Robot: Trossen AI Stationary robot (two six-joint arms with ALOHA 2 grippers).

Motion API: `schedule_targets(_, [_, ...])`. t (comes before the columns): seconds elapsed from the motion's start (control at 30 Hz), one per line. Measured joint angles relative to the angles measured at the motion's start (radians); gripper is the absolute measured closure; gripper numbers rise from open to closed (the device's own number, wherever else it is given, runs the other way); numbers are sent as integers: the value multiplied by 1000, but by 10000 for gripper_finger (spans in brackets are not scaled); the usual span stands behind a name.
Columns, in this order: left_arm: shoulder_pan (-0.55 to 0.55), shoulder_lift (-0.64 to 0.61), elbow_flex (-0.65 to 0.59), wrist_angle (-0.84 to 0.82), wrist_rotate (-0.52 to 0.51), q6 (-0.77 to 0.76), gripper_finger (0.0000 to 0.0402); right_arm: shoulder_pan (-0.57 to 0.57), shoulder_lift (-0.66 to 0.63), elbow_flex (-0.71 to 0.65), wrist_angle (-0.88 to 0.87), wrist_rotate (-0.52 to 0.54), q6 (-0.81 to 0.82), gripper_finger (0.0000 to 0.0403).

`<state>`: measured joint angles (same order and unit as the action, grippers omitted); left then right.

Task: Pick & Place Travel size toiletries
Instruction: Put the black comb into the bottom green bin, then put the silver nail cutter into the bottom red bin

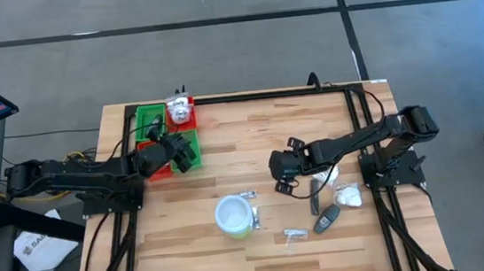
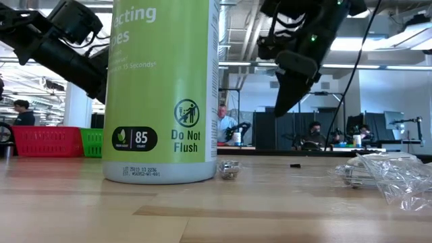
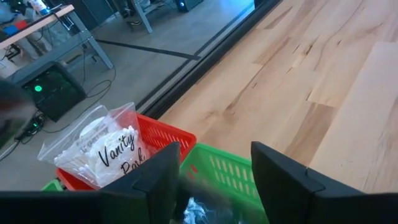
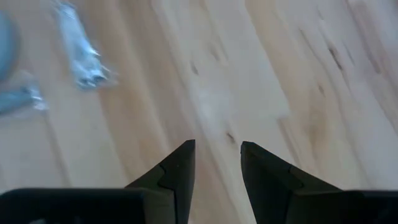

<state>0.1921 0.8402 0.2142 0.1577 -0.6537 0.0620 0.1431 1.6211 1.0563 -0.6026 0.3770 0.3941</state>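
Hovering over the red and green compartment tray at the table's back left corner, the left gripper, fingers spread apart with nothing clamped between them; a clear sachet lying blurred in the green compartment just below. Leaning in the red compartment beside it, a clear bag of cotton swabs lettered "Vanity Pack". Running close behind the tray, the table's black edge rail, with grey floor dropping away past it.

Hanging above bare boards at mid-table, the right gripper, fingers parted a little, gripping nothing. Lying ahead of it in the wrist view, a crinkled clear sachet, well apart from the fingertips. Leaving plenty of open wood between the two arms.

Sitting near the front of the light wooden plank table, the round white tub with a green side, a small clear packet just behind it and another clear sachet to its right. Clustering under the right arm: a white lumpy packet, a dark grey oval stick, a slim black stick.

Showing at table height, the tub looming large, crumpled clear wrappers at the right, and people seated at desks far back in the room.
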Motion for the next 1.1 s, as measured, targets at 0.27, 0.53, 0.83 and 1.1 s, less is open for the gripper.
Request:
schedule_targets(0.27, [-14, 0, 0, 7, 2, -45, 210, 100, 4, 1, 159, -8, -5, 283])
schedule_targets(0.53, [-61, 0, 0, 20, 34, -45, 209, 184, 61, -2, 242, -18, -1, 283])
schedule_targets(0.83, [-77, -7, 0, 45, 42, -53, 215, 261, 181, 4, 249, -129, 78, 283])
schedule_targets(1.1, [-77, -16, 0, 60, 42, -52, 216, 394, 137, 6, 237, -143, 153, 283])
